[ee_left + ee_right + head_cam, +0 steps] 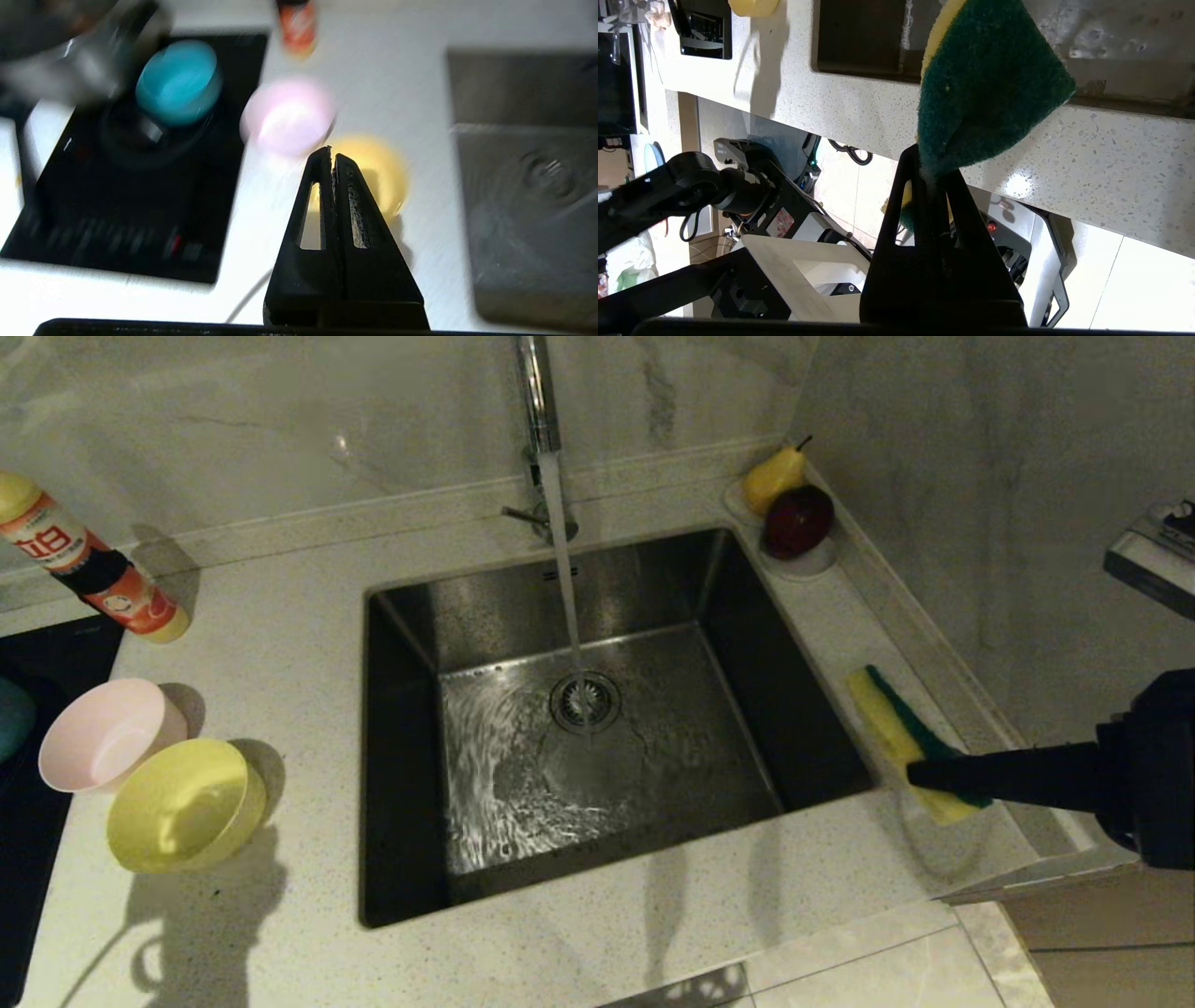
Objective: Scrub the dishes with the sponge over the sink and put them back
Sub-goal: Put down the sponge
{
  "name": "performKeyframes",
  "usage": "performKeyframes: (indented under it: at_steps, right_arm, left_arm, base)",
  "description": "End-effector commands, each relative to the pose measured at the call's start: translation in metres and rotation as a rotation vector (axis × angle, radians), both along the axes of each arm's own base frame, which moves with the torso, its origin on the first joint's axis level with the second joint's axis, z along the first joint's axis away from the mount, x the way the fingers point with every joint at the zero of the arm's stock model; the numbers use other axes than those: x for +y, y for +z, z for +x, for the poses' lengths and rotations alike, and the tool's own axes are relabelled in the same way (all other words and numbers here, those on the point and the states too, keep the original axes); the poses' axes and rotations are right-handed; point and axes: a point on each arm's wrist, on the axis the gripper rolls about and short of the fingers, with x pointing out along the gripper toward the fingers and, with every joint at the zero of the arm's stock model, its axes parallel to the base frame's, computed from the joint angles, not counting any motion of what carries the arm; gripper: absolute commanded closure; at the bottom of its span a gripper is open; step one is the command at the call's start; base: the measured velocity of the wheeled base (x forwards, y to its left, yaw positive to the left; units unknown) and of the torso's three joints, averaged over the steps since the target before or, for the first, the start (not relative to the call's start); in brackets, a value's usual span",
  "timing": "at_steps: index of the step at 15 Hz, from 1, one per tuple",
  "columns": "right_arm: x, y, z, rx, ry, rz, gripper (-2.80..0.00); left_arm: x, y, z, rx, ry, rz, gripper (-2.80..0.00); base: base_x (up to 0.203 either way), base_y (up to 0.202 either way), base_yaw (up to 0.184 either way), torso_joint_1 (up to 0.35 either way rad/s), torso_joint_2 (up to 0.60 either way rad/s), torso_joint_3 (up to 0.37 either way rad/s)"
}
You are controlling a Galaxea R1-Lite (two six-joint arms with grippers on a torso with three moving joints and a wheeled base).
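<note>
A pale pink bowl [103, 733] and a yellow bowl [182, 803] stand upright on the counter left of the sink [401, 756]. Only the edge of the light blue bowl [11, 714] shows in the head view. My right gripper [920, 773] is shut on one end of the yellow-and-green sponge [896, 728], at the counter strip right of the sink. In the right wrist view the sponge [990, 88] sticks out past that gripper [929, 172]. My left gripper [332, 156] is shut and empty, hanging over the counter near the yellow bowl [373, 168], pink bowl [287, 116] and blue bowl [180, 81].
Water runs from the chrome tap [539, 401] onto the drain strainer [585, 702]. A detergent bottle [89, 569] stands at the back left. A white dish with a pear and an apple [794, 518] sits at the back right corner. A black cooktop [117, 186] bears the blue bowl.
</note>
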Motion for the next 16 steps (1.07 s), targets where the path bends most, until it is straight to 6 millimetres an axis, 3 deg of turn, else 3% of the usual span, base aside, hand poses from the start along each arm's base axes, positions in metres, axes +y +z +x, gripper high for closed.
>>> performKeyframes:
  at_steps: [1, 5, 9, 16]
  right_arm:
    - [0.000, 0.000, -0.001, 0.001, 0.001, 0.001, 0.00]
    - [0.001, -0.001, 0.001, 0.007, 0.005, -0.003, 0.00]
    - [0.002, 0.006, -0.001, -0.017, 0.014, 0.009, 0.00]
    - [-0.003, 0.003, -0.001, -0.034, -0.071, -0.031, 0.00]
  left_arm:
    - [0.001, -0.041, -0.025, -0.040, -0.001, -0.007, 0.00]
    - [-0.002, -0.098, -0.021, 0.051, -0.074, -0.008, 0.00]
    - [-0.007, -0.140, -0.029, 0.053, -0.291, -0.005, 0.00]
    - [-0.009, -0.148, -0.026, 0.083, -0.374, -0.018, 0.00]
  base:
    - [0.000, 0.000, 0.000, 0.000, 0.00, 0.000]
    - [0.000, 0.000, 0.000, 0.000, 0.00, 0.000]
    - [0.000, 0.000, 0.000, 0.000, 0.00, 0.000]
    - [0.000, 0.000, 0.000, 0.000, 0.00, 0.000]
